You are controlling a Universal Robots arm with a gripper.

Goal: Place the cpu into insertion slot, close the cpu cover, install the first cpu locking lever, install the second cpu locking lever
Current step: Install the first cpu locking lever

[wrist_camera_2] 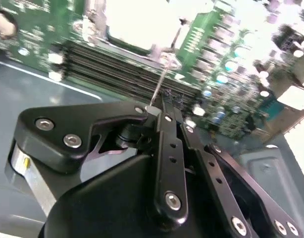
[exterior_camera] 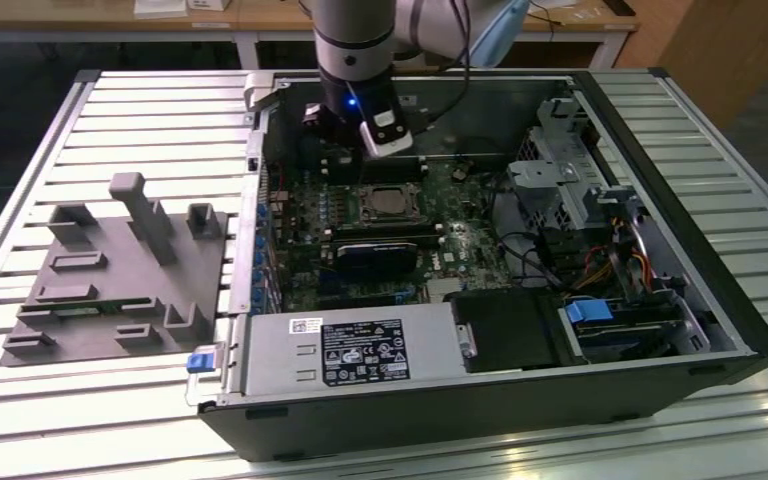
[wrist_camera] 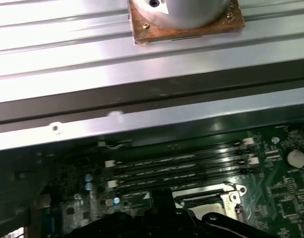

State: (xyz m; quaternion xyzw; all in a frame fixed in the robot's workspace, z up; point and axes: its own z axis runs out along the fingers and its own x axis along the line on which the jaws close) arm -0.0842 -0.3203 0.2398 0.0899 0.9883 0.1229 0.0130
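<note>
- A slatted metal table [exterior_camera: 157, 100] carries everything; on the exterior view's left lies a grey fixture tray [exterior_camera: 104, 300] with upright holders.
- Just beside it stands an open computer case [exterior_camera: 491, 410], with a blue latch [exterior_camera: 200, 362] at its near corner and a silver power supply [exterior_camera: 277, 358] along its near side.
- The gripper [exterior_camera: 355, 152] [wrist_camera_2: 161, 107] hangs inside the case, at the far edge of the green circuit board [exterior_camera: 471, 250] and just beyond the socket.
- In the second wrist view its black fingers [wrist_camera_2: 167, 144] are drawn together at the tips, pinching the end of a thin wire cpu locking lever [wrist_camera_2: 162, 82] that slants from them to the socket's edge.
- The cpu [exterior_camera: 387, 200] [wrist_camera: 204, 207] sits flat in the insertion slot [exterior_camera: 415, 207], near the board's middle.
- The cpu cover [exterior_camera: 364, 191] lies down around the chip, its silvery frame leaving the chip's top bare.
- In the first wrist view, long memory slots [wrist_camera: 181, 166] run between the socket and the case wall.
- On the near side of the socket sits a black card [exterior_camera: 377, 258].
- On the exterior view's right stand a metal drive cage [exterior_camera: 558, 185], loose cables [exterior_camera: 624, 265] and a blue bracket [exterior_camera: 591, 312].
</note>
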